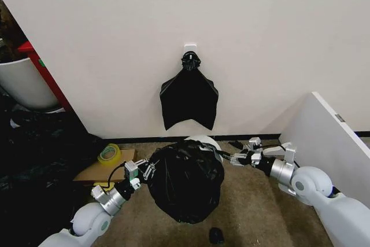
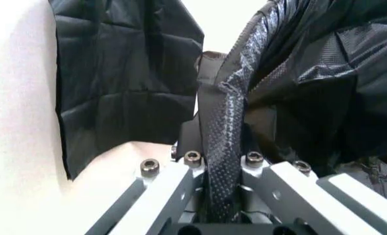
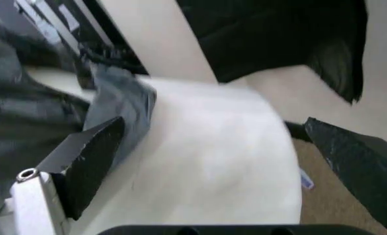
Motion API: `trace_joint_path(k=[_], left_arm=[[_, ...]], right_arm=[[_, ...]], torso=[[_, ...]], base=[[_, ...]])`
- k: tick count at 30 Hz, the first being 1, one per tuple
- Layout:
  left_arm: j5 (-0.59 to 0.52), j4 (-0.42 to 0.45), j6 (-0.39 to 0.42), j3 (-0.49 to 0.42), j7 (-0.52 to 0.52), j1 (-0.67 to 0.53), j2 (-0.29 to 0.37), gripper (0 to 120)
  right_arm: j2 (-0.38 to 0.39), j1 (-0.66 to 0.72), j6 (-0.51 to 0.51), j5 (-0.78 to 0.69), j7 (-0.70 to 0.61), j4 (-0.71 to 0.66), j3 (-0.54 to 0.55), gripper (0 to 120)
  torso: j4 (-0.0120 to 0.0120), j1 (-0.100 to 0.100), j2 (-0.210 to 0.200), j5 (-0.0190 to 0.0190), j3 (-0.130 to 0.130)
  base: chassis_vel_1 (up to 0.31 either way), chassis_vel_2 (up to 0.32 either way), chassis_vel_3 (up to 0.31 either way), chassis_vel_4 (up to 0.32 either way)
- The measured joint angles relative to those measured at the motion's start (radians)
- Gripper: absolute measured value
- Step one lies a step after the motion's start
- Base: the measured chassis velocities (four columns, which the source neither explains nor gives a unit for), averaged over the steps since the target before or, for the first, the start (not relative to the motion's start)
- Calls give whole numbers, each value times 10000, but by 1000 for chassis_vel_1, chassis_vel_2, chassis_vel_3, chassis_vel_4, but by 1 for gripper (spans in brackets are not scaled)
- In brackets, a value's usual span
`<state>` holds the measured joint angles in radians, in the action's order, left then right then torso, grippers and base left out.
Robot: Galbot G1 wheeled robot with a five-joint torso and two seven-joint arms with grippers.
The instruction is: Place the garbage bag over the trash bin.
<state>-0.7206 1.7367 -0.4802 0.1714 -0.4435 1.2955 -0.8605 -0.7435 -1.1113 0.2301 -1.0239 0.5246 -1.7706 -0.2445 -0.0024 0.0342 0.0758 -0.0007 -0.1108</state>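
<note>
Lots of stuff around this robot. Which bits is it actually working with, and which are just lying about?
Working with:
- garbage bag, pinched by the left gripper
- trash bin, white, with the open right gripper beside it

Lying about:
- black bag on the wall
- yellow tape roll
- cardboard

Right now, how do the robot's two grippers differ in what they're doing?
The left gripper is shut on a fold of the garbage bag, pinched between its fingers; the right gripper is open and holds nothing. The left sits at the bag's left side; the right sits at the right, its fingers straddling the bare white side of the trash bin. Both reach in low beside the bin.
</note>
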Motion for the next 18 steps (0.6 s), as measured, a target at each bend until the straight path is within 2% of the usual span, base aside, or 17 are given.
trace_joint_path(k=[5, 12, 14, 16, 17, 18], left_arm=[[57, 39, 91, 9, 202, 59, -47, 1], [274, 186, 577, -75, 1400, 116, -157, 1], [262, 495, 1243, -206, 2835, -43, -239, 1], [72, 835, 1820, -305, 3601, -150, -287, 1], [72, 835, 1820, -305, 3601, -150, -287, 1], [-27, 1128, 2392, -358, 4197, -174, -312, 1]], right_arm=[[-78, 118, -114, -651, -161, 101, -169, 100], [-390, -218, -382, -777, -1879, -724, -516, 100], [-657, -846, -204, 224, -4145, -2000, -672, 100], [-778, -1186, 158, 736, -5526, -2815, -569, 100], [-778, -1186, 158, 736, -5526, -2815, -569, 100], [-936, -1245, 537, 861, -6525, -3308, -427, 100]], torso=[[0, 0, 0, 0, 0], [-1, 0, 0, -2, 0], [0, 0, 0, 2, 0], [-8, 0, 0, -2, 1], [-8, 0, 0, -2, 1], [-6, 0, 0, 2, 1]], base=[[0, 0, 0, 0], [0, 0, 0, 0], [0, 0, 0, 0], [0, 0, 0, 0], [0, 0, 0, 0], [0, 0, 0, 0]])
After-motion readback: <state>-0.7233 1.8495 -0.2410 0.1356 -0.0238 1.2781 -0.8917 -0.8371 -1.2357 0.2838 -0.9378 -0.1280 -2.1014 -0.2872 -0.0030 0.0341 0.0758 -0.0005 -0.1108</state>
